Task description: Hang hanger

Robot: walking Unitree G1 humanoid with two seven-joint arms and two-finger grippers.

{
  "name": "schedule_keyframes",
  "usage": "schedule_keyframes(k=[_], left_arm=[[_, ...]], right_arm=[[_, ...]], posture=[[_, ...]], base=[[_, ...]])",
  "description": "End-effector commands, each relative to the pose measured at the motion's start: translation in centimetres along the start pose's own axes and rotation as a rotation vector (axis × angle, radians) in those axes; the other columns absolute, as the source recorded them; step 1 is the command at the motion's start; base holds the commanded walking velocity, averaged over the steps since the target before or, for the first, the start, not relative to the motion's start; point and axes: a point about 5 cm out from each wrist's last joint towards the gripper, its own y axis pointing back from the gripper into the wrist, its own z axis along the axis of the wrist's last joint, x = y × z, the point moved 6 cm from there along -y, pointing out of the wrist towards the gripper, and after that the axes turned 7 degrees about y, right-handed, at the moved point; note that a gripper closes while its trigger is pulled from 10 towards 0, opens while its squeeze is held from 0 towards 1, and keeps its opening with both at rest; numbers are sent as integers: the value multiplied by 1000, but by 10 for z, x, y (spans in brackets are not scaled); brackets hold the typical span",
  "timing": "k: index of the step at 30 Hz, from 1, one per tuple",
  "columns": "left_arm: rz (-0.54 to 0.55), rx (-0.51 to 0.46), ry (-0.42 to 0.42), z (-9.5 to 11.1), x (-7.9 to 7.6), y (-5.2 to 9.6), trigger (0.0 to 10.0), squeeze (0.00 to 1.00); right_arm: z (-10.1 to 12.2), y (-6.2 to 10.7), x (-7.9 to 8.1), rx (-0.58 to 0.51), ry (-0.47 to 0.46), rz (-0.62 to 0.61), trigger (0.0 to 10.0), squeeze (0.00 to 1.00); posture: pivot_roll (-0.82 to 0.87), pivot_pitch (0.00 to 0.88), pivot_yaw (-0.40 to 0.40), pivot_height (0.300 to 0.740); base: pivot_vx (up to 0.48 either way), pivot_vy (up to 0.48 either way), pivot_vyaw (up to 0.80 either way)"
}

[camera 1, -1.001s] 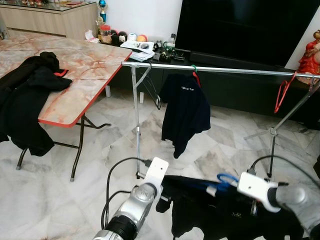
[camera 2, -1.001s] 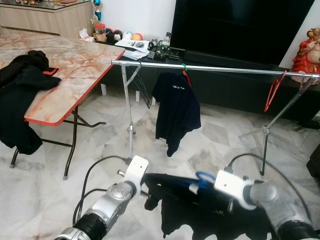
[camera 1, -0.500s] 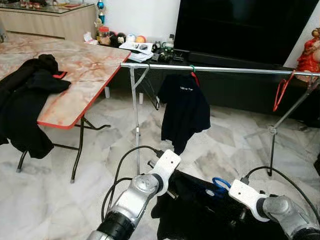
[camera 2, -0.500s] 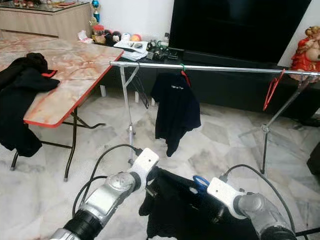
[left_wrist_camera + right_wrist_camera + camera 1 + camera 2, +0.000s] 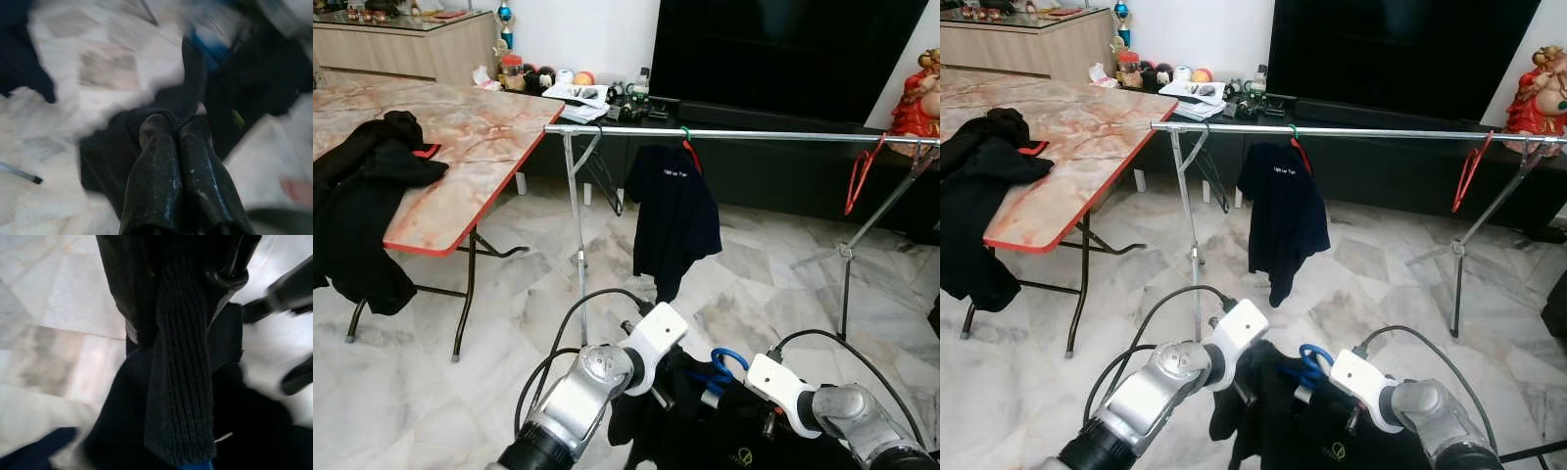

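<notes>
Left eye view has the robot standing on the marble floor facing the clothes rail [image 5: 754,135], both arms low in front of it and a black garment [image 5: 744,441] slung between them with the blue hanger [image 5: 722,367] poking up out of its collar. One dark shirt [image 5: 675,220] already hangs from the rail, a red hanger [image 5: 860,176] sits empty farther along to the right, and more dark clothes lie on the desk [image 5: 460,137] off to the left. My reading is that this is still the step of fitting the hanger into the garment: the load is lifted but well short of the bar, so the next move calls for raising the blue hook above the rail and dropping it over a free stretch between the shirt and the red hanger.

Left wrist view adds what the head cameras cannot: the left tool [image 5: 175,128] has its two fingers pressed together, nipping a fold of the black cloth. Right wrist view shows the right tool [image 5: 182,308] clamped on a ribbed black collar, with a sliver of blue hanger just beneath
</notes>
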Motion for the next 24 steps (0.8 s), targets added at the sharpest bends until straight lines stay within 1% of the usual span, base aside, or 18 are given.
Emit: schedule_keyframes(k=[1,2,5,6,7,8,11,12,13,14,17,22,24], left_arm=[[-55,1,-33,4,-12,0,1098,0],[-71,7,-34,3,-15,1,1216,0],[-134,33,-51,-3,-27,2,2275,0],[-146,39,-54,-4,-29,3,2275,0],[-160,50,-60,-6,-32,3,4706,0],[-162,55,-66,-7,-34,3,10000,0],[-172,45,-71,-6,-36,3,10000,0],[-191,44,-68,-5,-39,3,10000,200],[-196,46,-67,-5,-40,3,10000,200],[-196,42,-63,-5,-40,3,10000,1000],[-191,37,-69,-4,-39,3,10000,1000],[-225,60,-99,-9,-41,9,10000,1000],[-226,62,-101,-12,-40,10,10000,1000]], right_arm=[[11,3,-18,-33,-26,-75,0,0],[14,3,-17,-48,-40,-69,0,0],[25,1,-13,-108,-61,-36,0,0],[27,0,-11,-118,-62,-29,0,0],[33,0,-9,-146,-67,-17,0,0],[37,-1,-8,-170,-72,-8,0,0],[39,0,-8,-179,-69,-5,0,0],[39,0,-9,-177,-67,-8,0,0],[39,0,-9,-177,-68,-9,0,0],[39,0,-10,-176,-65,-14,0,0],[39,1,-11,-183,-57,-22,0,0],[42,2,-15,-191,-50,-43,0,0],[47,2,-17,-213,-49,-50,0,0]], posture=[[21,0,-65,740],[21,0,-65,740],[22,0,-67,740],[22,0,-67,740],[21,0,-68,740],[18,0,-69,740],[16,0,-70,740],[16,0,-70,740],[16,0,-70,740],[16,0,-71,740],[17,0,-72,740],[20,0,-76,740],[21,0,-77,740]], base=[[0,0,0],[0,0,0],[0,0,0],[0,0,0],[0,0,0],[0,0,0],[0,0,0],[0,0,0],[0,0,0],[0,0,0],[0,0,0],[0,0,0],[0,0,0]])
